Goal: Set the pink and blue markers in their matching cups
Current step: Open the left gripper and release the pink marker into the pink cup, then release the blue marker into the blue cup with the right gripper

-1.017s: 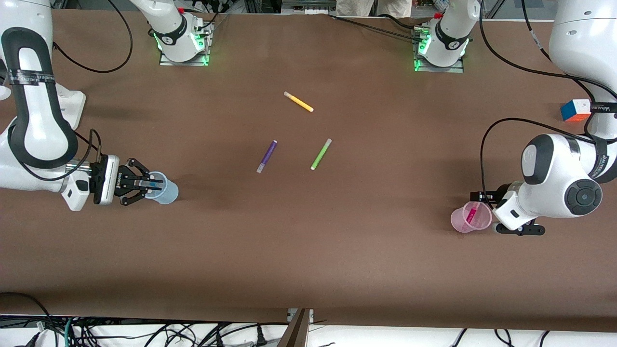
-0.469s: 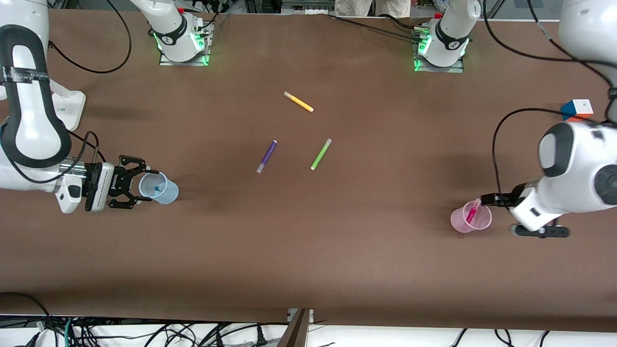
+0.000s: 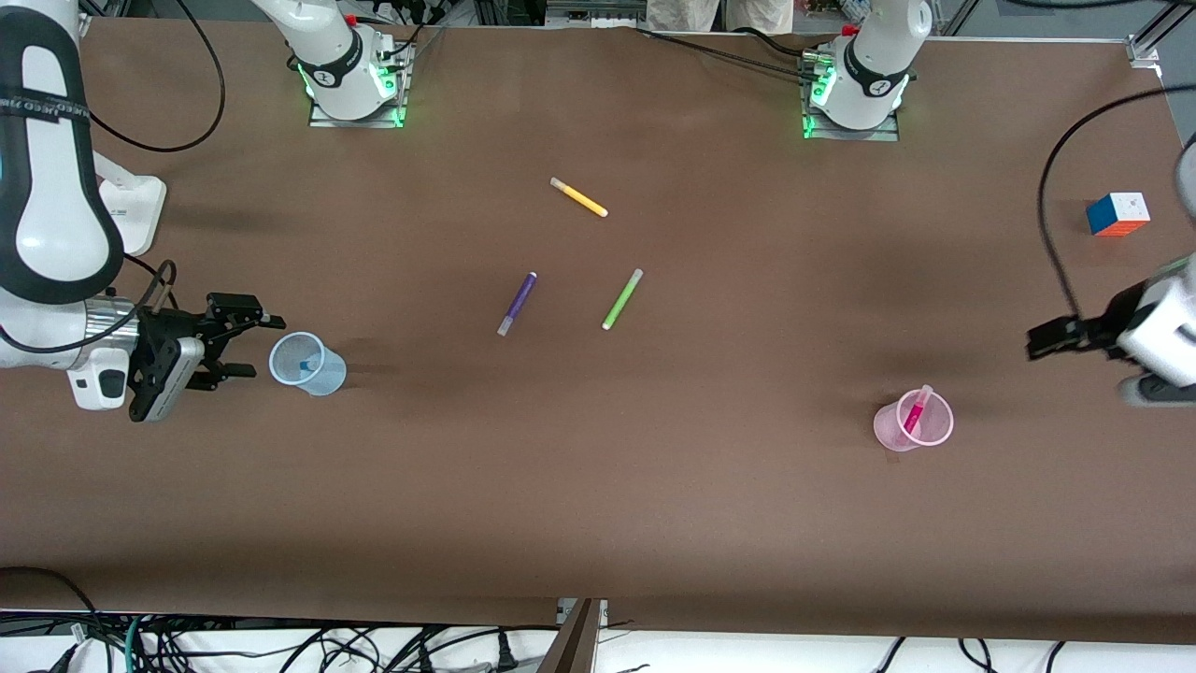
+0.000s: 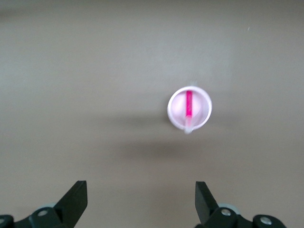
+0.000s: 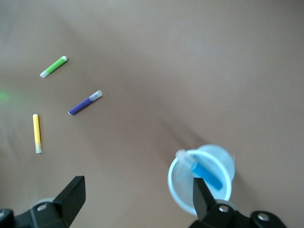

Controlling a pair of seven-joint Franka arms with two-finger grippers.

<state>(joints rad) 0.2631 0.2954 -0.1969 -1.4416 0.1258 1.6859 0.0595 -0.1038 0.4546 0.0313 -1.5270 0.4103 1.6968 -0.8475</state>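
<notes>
Much of the left arm runs off the edge of the front view at its own end of the table, so only its white wrist and the dark left gripper [image 3: 1046,338] show, blurred and hard to make out there. The right arm is also cut off at the edge, and a black band on its white link carries white lettering too small to read. The left wrist view shows the left gripper's two black fingers [image 4: 76,199] spread wide with nothing between them, above bare brown table, the small translucent pale pink ridged cup [image 4: 205,108] well clear of them. The slim magenta-pink marker [image 3: 914,412] stands tilted inside that pink cup [image 3: 942,425], its pale cap poking over the rim. The right gripper [image 3: 245,344] hangs just beside the small translucent pale blue ridged cup [image 3: 322,374], fingers [image 5: 203,197] apart and gripping nothing. The blue marker [image 5: 207,176] lies slanted inside the blue cup, mostly hidden by its wall in the front view. Near the table's middle lie a purple pen [image 3: 517,303], a lime-green pen [image 3: 622,298] beside it, and a yellow pen [image 3: 579,197] farther from the front camera. A multicoloured puzzle cube [image 3: 1117,214] sits toward the left arm's end.
</notes>
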